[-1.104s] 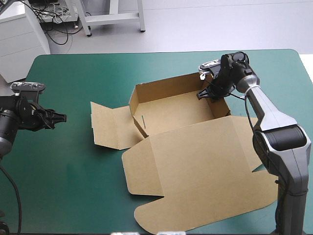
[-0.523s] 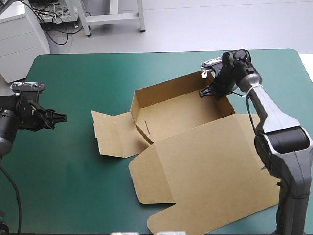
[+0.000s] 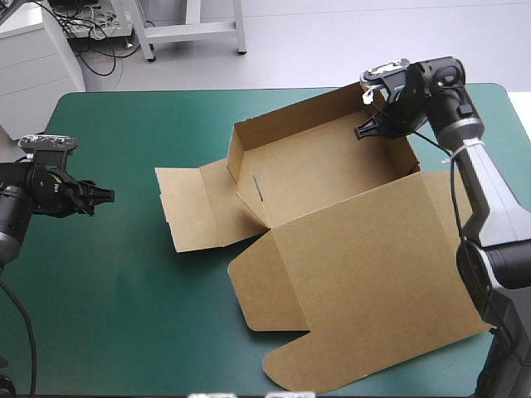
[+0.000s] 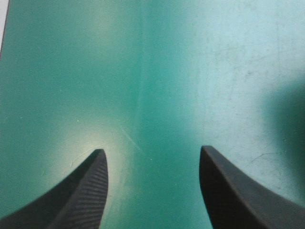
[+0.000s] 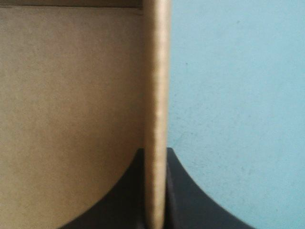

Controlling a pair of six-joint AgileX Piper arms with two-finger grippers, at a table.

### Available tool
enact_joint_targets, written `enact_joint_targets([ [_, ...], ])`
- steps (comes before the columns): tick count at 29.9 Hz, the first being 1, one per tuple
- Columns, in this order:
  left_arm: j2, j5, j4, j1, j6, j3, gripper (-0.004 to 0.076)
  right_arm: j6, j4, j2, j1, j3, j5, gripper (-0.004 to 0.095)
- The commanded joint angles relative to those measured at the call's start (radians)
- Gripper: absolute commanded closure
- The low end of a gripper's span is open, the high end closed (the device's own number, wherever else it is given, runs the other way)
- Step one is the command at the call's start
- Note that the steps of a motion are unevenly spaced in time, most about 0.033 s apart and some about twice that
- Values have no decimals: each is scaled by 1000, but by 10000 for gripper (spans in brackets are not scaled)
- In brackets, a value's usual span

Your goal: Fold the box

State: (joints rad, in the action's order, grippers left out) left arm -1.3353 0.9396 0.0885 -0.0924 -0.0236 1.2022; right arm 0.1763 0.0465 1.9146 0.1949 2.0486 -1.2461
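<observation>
One box (image 3: 348, 274) edge in right gripper (image 3: 367, 130)

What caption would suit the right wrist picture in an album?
Right gripper shut on a raised wall of the brown box, teal-green cover beside it.

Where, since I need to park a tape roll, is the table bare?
Bare cover: the near left corner, between the left pincer and the box; also the far left strip. Crowded: middle and right, where the right pincer grips the box's wall.
</observation>
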Motion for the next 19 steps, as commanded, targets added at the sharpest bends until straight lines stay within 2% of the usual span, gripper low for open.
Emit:
enact_joint_targets([
  [1, 32, -72, -71, -3, -10, 25, 316, -6, -41, -106, -46, 35, 0, 930],
  [4, 23, -111, -170, -3, -52, 25, 316, 17, -138, -135, -98, 35, 0, 930],
  [9, -31, -154, -413, -3, -177, 25, 316, 52, -389, -161, -205, 35, 0, 930],
  [12, -71, -167, -580, -3, -263, 25, 316, 76, -493, -172, -236, 35, 0, 930],
  [19, -160, -140, -1042, -3, -509, 25, 316, 82, -506, -174, -214, 27, 0, 930],
])
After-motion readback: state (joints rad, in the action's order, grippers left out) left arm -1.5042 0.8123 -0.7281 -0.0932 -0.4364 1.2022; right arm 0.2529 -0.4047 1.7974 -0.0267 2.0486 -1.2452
